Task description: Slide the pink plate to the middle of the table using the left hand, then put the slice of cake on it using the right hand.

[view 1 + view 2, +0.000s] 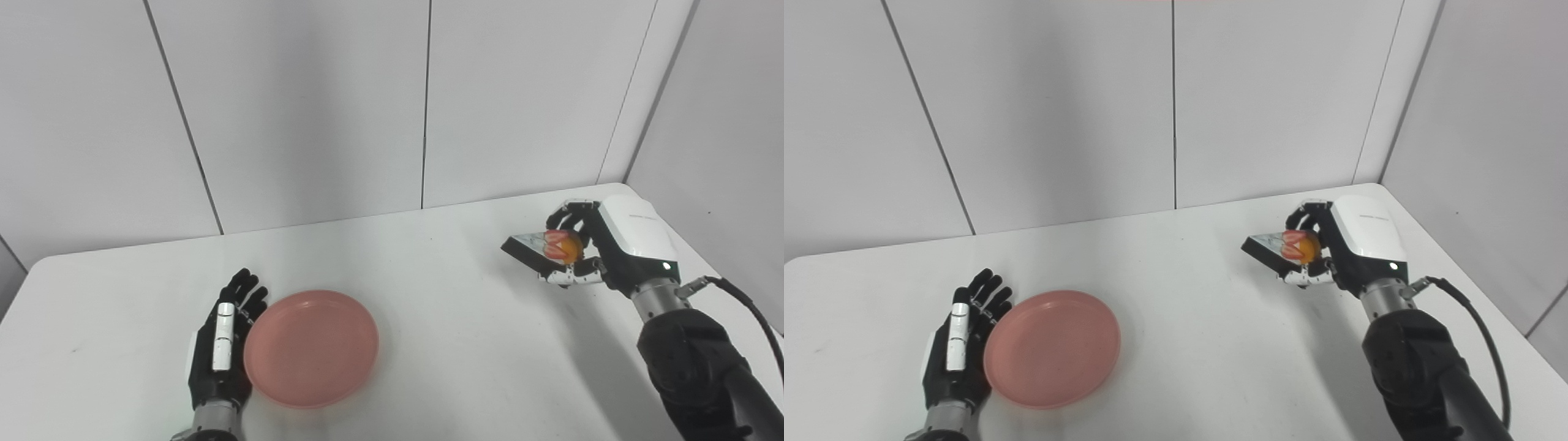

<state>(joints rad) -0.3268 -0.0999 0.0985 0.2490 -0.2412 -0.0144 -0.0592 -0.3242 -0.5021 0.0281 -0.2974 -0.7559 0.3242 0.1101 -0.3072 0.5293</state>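
The pink plate point(311, 348) sits on the white bench point(441, 343), left of the middle. The left hand point(223, 343) stands on its edge, open, touching the plate's left edge. The right hand point(603, 245) holds the cake point(548, 246) up above the bench, far right.

Both forearms are cut off by the bottom edge. The right hand point(603, 245) covers the rear part of the cake slice point(548, 247). The pink plate's point(312, 349) left rim hides part of the left hand. Tabletop point(459, 343) near edge is out of frame.
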